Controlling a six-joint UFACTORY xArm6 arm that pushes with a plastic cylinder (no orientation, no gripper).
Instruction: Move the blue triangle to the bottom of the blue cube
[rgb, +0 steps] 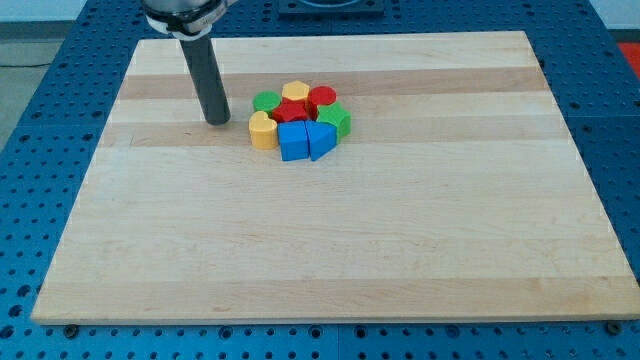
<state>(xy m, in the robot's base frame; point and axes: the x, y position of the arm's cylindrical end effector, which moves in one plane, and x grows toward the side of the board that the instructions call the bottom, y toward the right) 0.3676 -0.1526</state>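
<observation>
No jaws here: my tip (217, 120) is hovering left of the cluster, approach underway. The blue plastic triangle (321, 140) is sitting touching the blue plastic cube (293, 141)'s right side; next, I'm judging, circling round to nudge it downward.

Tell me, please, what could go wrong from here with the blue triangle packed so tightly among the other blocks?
1. The blue triangle touches the blue cube and green block, so pushing it may drag neighbours along.
2. My tip stands left of the cluster, beside the yellow block; a straight approach would probably hit that or the cube first.
</observation>
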